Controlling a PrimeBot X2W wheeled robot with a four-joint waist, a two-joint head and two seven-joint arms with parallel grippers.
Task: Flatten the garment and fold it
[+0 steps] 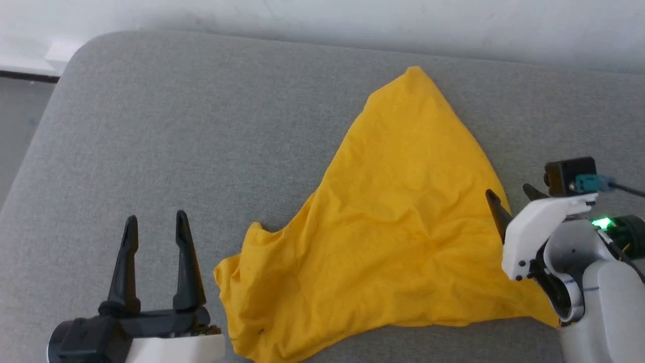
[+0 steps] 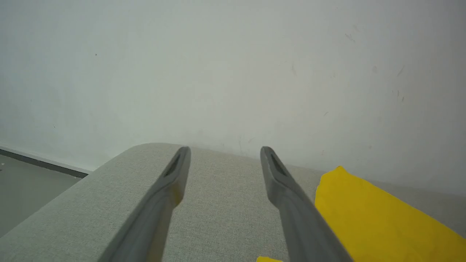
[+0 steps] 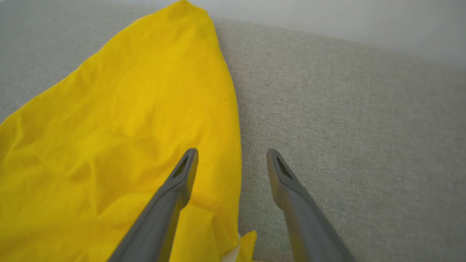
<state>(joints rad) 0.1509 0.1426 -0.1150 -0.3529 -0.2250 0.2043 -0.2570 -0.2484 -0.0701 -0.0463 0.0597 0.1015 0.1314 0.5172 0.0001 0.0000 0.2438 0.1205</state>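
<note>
Surface: grey woven fabric (image 1: pixel 201 126) with a rounded far-left corner, set against a pale wall (image 1: pixel 352 20).
Left gripper: the left gripper (image 1: pixel 156 216) is at the near edge, left of the cloth, with its fingers apart and nothing between them.
Garment, place: the garment (image 1: pixel 403 217) lies on the right half of the surface as a rumpled triangle. Its peak points to the far edge and its wide side runs along the near edge.
Garment, handling: it is probably light, limp cotton that will drape, crease and drag across the weave rather than slide freely. It is not fragile.
Where to hold: pinch a hem or corner at the wide near side, one at each end, and draw them apart to spread it.
Right gripper: the right gripper (image 3: pixel 232 151) has its fingers apart astride the garment's right edge, one over cloth and one over bare surface. Whether they touch is unclear.
Hidden: plain yellow shows, and sleeves, collar and layers are hard to tell apart. The right arm covers the garment's near-right corner, and the near edge of the head view cuts off its near-left end.
</note>
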